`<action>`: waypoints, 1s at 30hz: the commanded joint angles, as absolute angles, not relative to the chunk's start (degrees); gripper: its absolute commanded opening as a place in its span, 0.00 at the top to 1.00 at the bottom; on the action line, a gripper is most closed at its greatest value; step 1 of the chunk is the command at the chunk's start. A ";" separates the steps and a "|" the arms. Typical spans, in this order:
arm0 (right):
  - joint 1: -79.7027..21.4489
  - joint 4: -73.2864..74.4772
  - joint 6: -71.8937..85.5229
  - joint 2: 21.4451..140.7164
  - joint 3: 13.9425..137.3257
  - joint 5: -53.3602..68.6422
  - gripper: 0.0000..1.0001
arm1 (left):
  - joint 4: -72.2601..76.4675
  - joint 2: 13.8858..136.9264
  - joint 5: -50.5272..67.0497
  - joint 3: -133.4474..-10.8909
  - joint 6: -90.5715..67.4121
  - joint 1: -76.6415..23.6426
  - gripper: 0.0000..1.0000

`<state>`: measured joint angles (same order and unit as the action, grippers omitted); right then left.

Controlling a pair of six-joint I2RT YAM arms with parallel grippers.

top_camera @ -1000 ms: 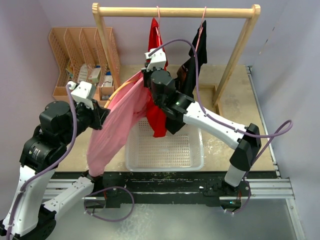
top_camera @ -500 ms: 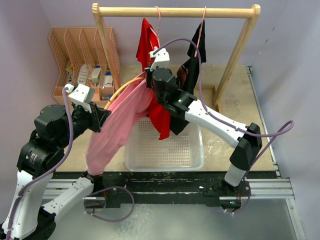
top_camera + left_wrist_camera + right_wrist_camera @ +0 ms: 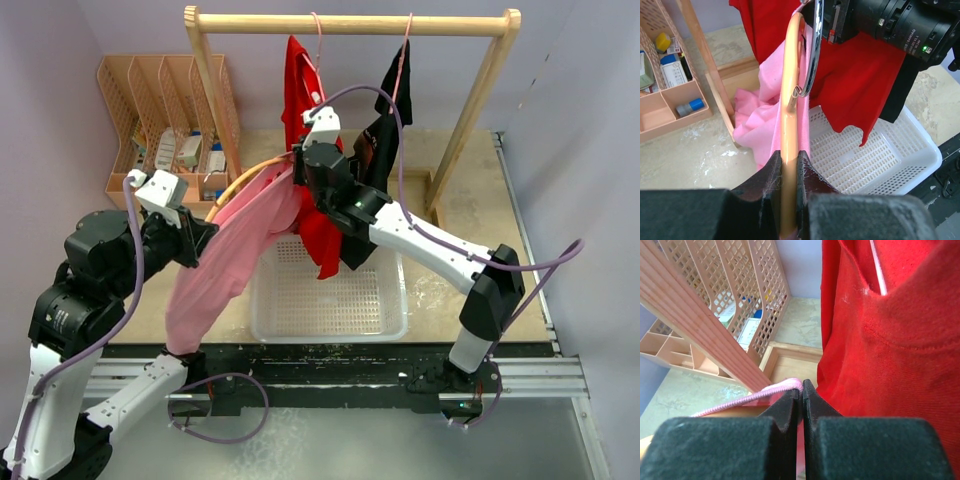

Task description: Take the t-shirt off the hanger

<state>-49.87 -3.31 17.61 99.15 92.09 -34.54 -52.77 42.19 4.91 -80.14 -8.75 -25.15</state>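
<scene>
A pink t-shirt (image 3: pixel 225 265) hangs on an orange hanger (image 3: pixel 250 170) held off the rail, stretched between my two arms above the table. My left gripper (image 3: pixel 205 232) is shut on the hanger's arm (image 3: pixel 790 115), with the pink cloth (image 3: pixel 760 125) draped beside it; the hanger's metal hook (image 3: pixel 812 60) shows just beyond. My right gripper (image 3: pixel 300 162) is shut on the shirt's ribbed pink edge (image 3: pixel 750 396), pinched at the fingertips of the gripper (image 3: pixel 802 390). The shirt's lower part droops to the left of the basket.
A red shirt (image 3: pixel 300 80) and a black garment (image 3: pixel 395 90) hang on the wooden rail (image 3: pixel 350 20). The red shirt fills the right side of the right wrist view (image 3: pixel 890 340). A white basket (image 3: pixel 340 300) sits under the arms. A peach organizer (image 3: pixel 150 110) stands at back left.
My left arm has moved only slightly with the hanger. My right gripper has shifted slightly right and down with the pink edge. The red shirt has swung.
</scene>
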 commanded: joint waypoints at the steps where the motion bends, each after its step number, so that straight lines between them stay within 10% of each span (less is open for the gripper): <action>1: -41.37 0.58 17.97 98.83 90.53 -45.30 1.00 | -56.22 38.52 4.87 -87.25 -7.67 -25.05 1.00; 30: -46.91 -9.56 7.93 89.59 81.99 -33.44 1.00 | -40.01 37.29 6.62 -77.44 -11.51 -25.05 1.00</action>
<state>-45.71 -4.82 18.02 91.59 82.81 -26.11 -50.28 38.52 4.58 -78.89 -9.85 -25.19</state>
